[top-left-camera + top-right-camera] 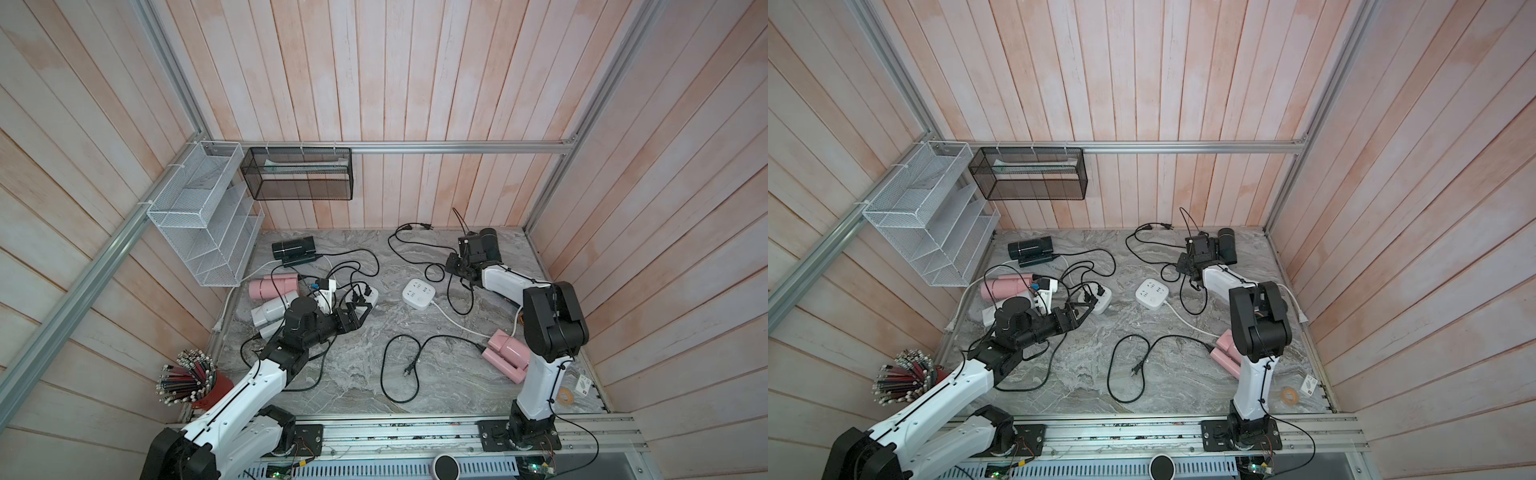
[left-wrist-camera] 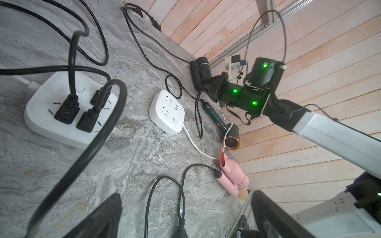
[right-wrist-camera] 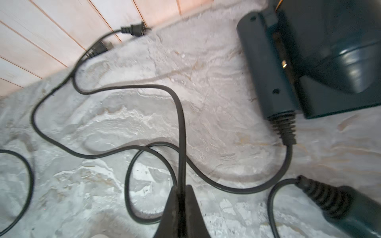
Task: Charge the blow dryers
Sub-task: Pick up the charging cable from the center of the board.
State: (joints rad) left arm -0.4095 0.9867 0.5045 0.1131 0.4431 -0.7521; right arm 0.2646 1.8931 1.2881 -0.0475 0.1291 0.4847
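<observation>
Pinching a black cord (image 3: 181, 127) w/ the right fingers (image 3: 171, 212), clamped tight on it low over the bench (image 1: 353, 386) twd the far-right corner. It looks to run to the loose plug (image 3: 135, 29) by the back wall. Left fingers (image 2: 105, 216) gape wide, holding nothing, hovering beside the left power strip (image 2: 39, 123). That strip has three black plugs seated, so I'd reckon approx. half the blow dryers are done: the black dryer (image 1: 293, 248), pink dryer (image 1: 272, 286) and light grey dryer (image 1: 272, 311) lie close by it. Centre power strip (image 1: 418, 293) has every socket bare. Left to do, by my count: the dark dryer (image 1: 489, 245) at far right, a second dark dryer (image 2: 212, 114) beneath the right arm, & the near pink dryer (image 1: 509, 359), whose plug (image 1: 408, 370) lies loose mid-bench.
</observation>
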